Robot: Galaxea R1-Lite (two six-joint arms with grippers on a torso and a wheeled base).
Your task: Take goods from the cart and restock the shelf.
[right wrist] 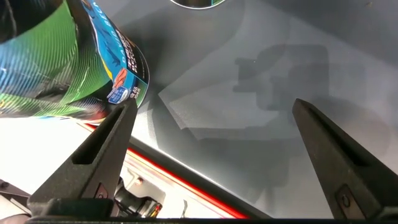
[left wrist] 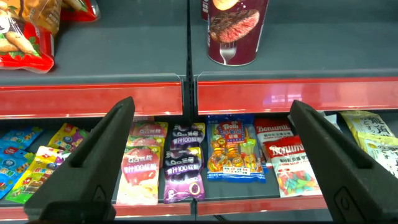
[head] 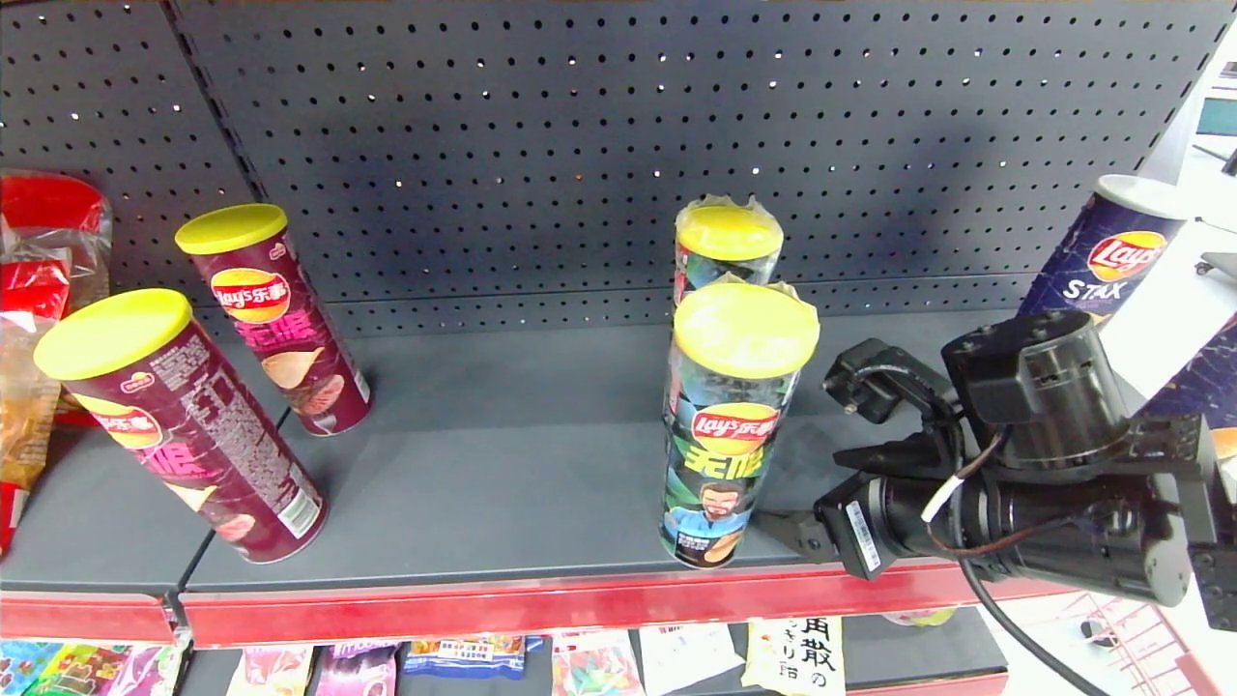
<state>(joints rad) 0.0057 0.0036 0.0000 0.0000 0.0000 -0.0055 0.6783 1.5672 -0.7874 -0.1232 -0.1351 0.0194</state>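
Right gripper (head: pixel 810 491) wide open and empty, low over the shelf (head: pixel 503 464) near its red rail (head: pixel 580 599), just right of the front can (head: pixel 730 425), fingers pointing at that can's foot. From the right wrist, same gripper (right wrist: pixel 212 106) spread wide over bare shelf floor, one fingertip (right wrist: pixel 124 112) just beside the front can's (right wrist: pixel 68 56) bottom rim; touching or apart, cannot tell.

Front can standing at the shelf's front edge, yellow lid on, green and blue wrap. Rear can (head: pixel 727 246) of the same kind straight behind it, close to the pegboard (head: pixel 580 145). Two maroon cans (head: pixel 184 425) well off to the left, yellow-lidded, one near the front, the other (head: pixel 275 319) farther back. Blue can (head: pixel 1102 256) at the far right, behind the arm. Red bags (head: pixel 39 280) at the far left.

Left gripper (left wrist: pixel 211 104) likewise wide open, holding nothing, facing the shelf front lower down: rail (left wrist: pixel 280 93) across the view, packets (left wrist: pixel 186 162) lying in rows on the tier beneath, maroon can (left wrist: pixel 233 31) standing above the rail.
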